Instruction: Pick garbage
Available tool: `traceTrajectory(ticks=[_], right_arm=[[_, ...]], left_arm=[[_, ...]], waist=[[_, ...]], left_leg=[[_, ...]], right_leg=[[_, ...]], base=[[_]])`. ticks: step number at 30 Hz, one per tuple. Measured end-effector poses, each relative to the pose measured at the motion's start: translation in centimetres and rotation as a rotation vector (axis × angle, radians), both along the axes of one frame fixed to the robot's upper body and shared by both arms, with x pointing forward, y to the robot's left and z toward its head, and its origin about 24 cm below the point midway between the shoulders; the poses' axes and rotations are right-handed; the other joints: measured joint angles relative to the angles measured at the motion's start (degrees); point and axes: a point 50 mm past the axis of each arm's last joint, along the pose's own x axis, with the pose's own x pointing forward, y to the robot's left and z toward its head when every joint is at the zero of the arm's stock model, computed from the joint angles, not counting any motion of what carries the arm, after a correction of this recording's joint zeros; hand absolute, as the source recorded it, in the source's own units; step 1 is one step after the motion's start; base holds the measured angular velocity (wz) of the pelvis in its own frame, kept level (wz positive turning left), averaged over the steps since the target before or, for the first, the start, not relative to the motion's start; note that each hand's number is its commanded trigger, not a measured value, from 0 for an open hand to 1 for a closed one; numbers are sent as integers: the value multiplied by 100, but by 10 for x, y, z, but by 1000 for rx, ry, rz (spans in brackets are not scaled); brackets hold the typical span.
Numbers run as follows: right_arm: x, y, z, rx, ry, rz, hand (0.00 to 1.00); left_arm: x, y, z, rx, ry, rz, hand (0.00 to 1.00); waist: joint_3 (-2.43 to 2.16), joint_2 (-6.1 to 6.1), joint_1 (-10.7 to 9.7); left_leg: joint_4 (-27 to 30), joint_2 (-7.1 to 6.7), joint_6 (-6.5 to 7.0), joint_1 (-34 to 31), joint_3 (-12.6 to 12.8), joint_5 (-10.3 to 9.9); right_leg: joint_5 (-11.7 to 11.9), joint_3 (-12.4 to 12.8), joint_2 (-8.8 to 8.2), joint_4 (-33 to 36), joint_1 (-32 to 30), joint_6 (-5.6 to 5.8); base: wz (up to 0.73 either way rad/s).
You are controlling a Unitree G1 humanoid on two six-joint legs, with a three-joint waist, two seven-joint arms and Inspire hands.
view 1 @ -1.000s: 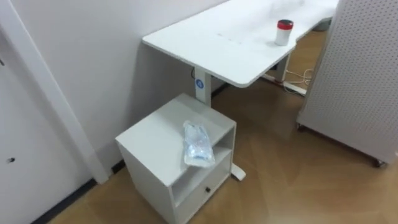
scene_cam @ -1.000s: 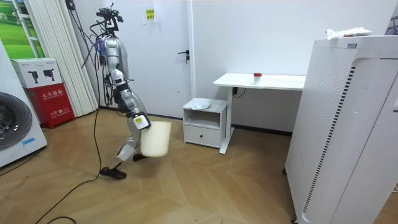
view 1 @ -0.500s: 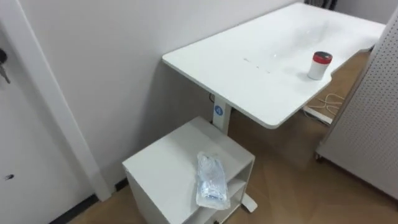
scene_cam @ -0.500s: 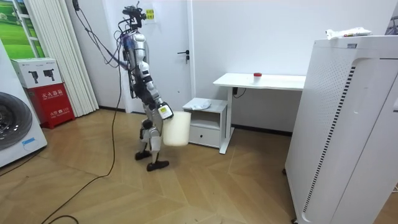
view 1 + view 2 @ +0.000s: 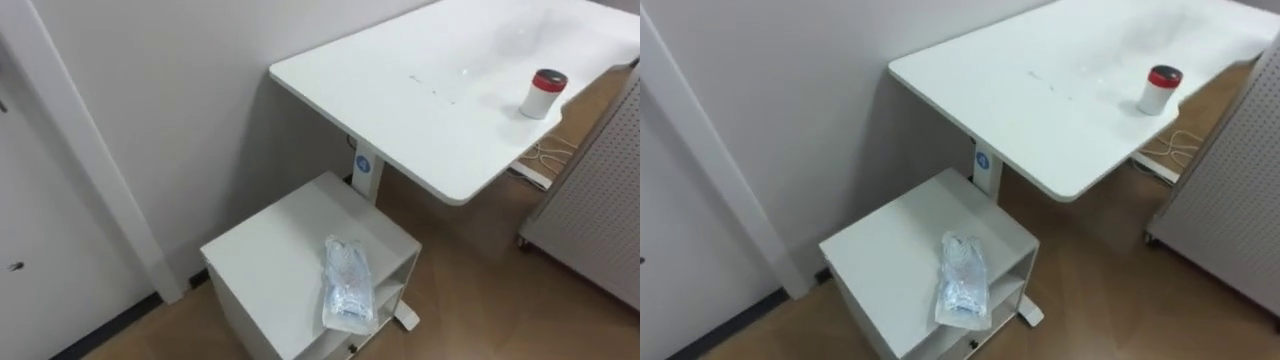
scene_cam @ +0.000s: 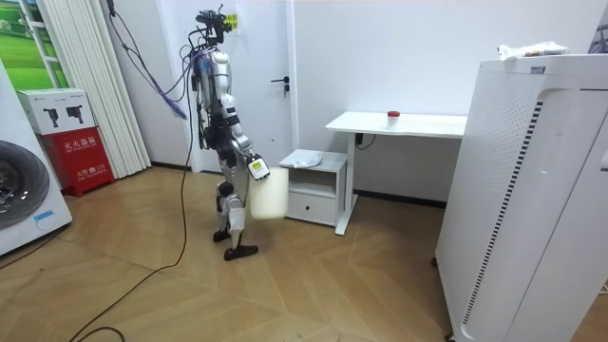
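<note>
The right robot hand (image 6: pixel 256 170) grips the white bin (image 6: pixel 270 197); the plastic bag (image 5: pixel 349 285), overhanging the cabinet (image 5: pixel 270 262) edge, could slide off if nudged.

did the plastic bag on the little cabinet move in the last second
No. The plastic bag still overhangs the same front edge of the cabinet top; the whole view shifted, not the bag.

Bright, even room light; soft faint shadows
</note>
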Motion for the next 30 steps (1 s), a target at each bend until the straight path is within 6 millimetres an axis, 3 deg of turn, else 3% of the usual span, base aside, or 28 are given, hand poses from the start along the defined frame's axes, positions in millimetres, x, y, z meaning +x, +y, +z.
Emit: traceTrajectory(ticks=[5,8,11,13,17,19,23,29,30], right_arm=[[13,3,3,1,-36,31,100],[23,4,5,-2,-52,47,100],[37,3,9,-15,-71,79,100],[50,3,13,-28,-98,102,100],[67,6,19,-43,-134,136,100],[78,6,24,-54,-176,151,100],[89,11,30,-70,-229,167,100],[108,13,42,-89,-320,169,100],[111,12,45,-97,-335,177,100]], left_arm=[[47,-12,29,55,-230,-42,0],[76,-19,49,68,-346,-62,0],[103,-28,69,74,-448,-95,0],[118,-35,82,74,-511,-129,0],[137,-42,98,92,-568,-161,0],[146,-45,107,105,-600,-174,0],[148,-42,108,116,-603,-152,0],[160,-39,121,160,-645,-130,0],[163,-39,124,169,-656,-121,0]], waist=[[-1,3,-190],[35,20,-299],[121,72,-385],[204,149,-432],[254,181,-455],[325,222,-474],[353,258,-585],[427,266,-762],[458,276,-781]], left_leg=[[109,9,6,-221,8,10],[275,10,19,-506,23,5],[464,34,54,-808,35,-20],[674,33,83,-1114,19,-57],[1117,85,118,-1685,25,-146],[1448,129,141,-2033,24,-230],[1816,173,169,-2483,52,-324],[2380,303,209,-3193,170,-394],[2510,323,192,-3310,169,-433]], right_leg=[[-2,-79,-32,164,-265,-6],[-2,-146,-64,358,-577,-9],[-2,-112,-86,490,-878,-9],[-2,-101,-111,672,-1165,-8],[-15,-107,-127,1029,-1724,-28],[-42,-118,-130,1276,-2033,-52],[-103,-56,-132,1654,-2497,-72],[-151,11,-118,2169,-3235,-141],[-162,37,-95,2250,-3352,-157]], base=[[0],[-1],[-5],[-7],[-6],[-4],[-7],[-9],[-17]])
